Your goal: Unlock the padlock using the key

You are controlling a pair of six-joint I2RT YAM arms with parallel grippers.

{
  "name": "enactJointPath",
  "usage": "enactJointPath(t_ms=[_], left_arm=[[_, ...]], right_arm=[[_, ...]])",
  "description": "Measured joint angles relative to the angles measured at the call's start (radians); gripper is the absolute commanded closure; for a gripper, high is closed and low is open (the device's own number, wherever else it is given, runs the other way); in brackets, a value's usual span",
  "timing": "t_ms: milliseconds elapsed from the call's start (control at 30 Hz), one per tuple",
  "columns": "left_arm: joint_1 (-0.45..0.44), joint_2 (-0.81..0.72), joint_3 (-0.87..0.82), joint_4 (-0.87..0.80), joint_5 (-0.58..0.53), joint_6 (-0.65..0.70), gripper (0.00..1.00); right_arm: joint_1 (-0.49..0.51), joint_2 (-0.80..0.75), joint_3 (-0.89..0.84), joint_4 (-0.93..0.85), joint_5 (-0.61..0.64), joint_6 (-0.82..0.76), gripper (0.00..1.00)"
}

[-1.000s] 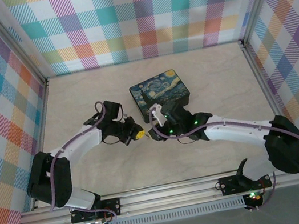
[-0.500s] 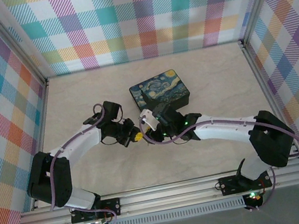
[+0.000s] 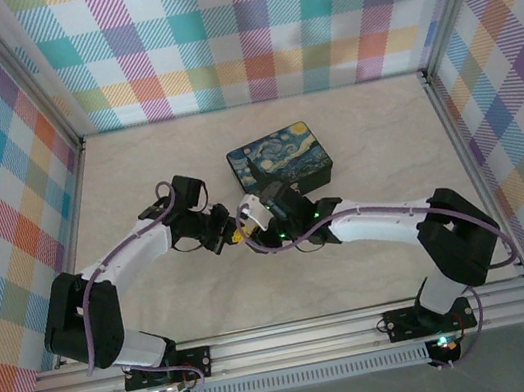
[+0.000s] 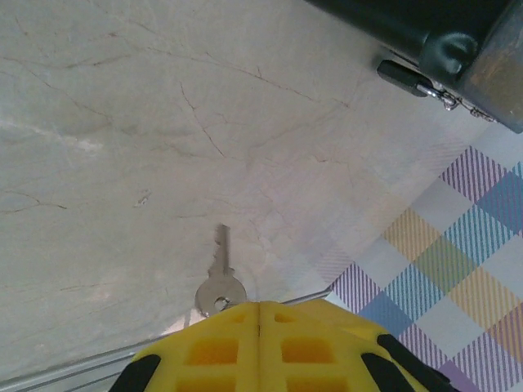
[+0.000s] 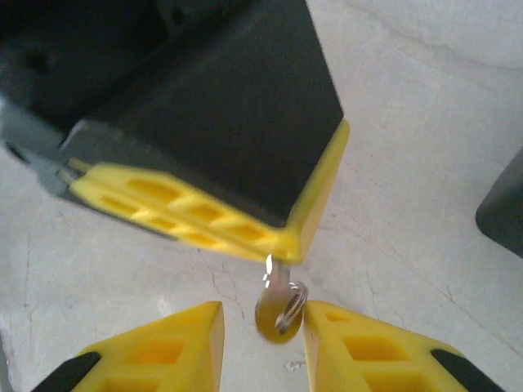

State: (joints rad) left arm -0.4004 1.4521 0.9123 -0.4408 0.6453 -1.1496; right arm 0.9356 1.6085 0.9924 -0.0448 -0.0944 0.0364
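Within right tool (image 5: 261, 331), key (image 5: 278, 309), left tool (image 4: 259, 314) pinching

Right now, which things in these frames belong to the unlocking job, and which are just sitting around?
In the job: the key, pinched in the left gripper; the padlock; the painted box; the right gripper, jaws open either side of the key.
Just there: the table; the plaid walls.

white arm shells (image 3: 389, 224), black joints (image 3: 459, 247), purple cables (image 3: 85, 334) — yellow ribbed claw fingers (image 5: 155, 347)
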Motion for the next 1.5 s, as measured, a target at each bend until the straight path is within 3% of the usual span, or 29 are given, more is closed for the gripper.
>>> enactJointPath(t_ms=[133,367,533,567,633,833,1133,1500], left_arm=[[0.000,0.000,0.001,-0.003,0.003,0.013,1.00],[0.013,0.000,0.000,-0.005,0.001,0.016,1.00],[0.021,-0.001,0.000,-0.002,0.002,0.008,1.00],[0.023,-0.001,0.000,-0.002,0.003,0.008,0.96],[0.024,-0.001,0.000,-0.002,0.006,0.009,0.80],[0.043,-0.002,0.002,-0.029,0.021,0.060,0.61],[0.101,-0.019,0.008,-0.001,0.062,0.216,0.60],[0.103,-0.060,0.021,0.053,0.143,0.331,0.63]], right_arm=[[0.000,0.012,0.017,0.003,0.010,0.000,0.88],[0.000,0.023,0.027,0.004,0.023,0.000,0.91],[0.000,0.022,0.023,0.014,0.026,0.000,1.00],[0.000,0.022,0.023,0.016,0.026,0.000,1.00],[0.000,0.022,0.022,0.020,0.026,0.002,1.00],[-0.028,0.000,0.002,0.050,-0.010,0.039,1.00],[-0.120,-0.063,-0.084,0.092,-0.208,0.177,1.00],[-0.174,-0.075,-0.135,0.202,-0.382,0.335,1.00]])
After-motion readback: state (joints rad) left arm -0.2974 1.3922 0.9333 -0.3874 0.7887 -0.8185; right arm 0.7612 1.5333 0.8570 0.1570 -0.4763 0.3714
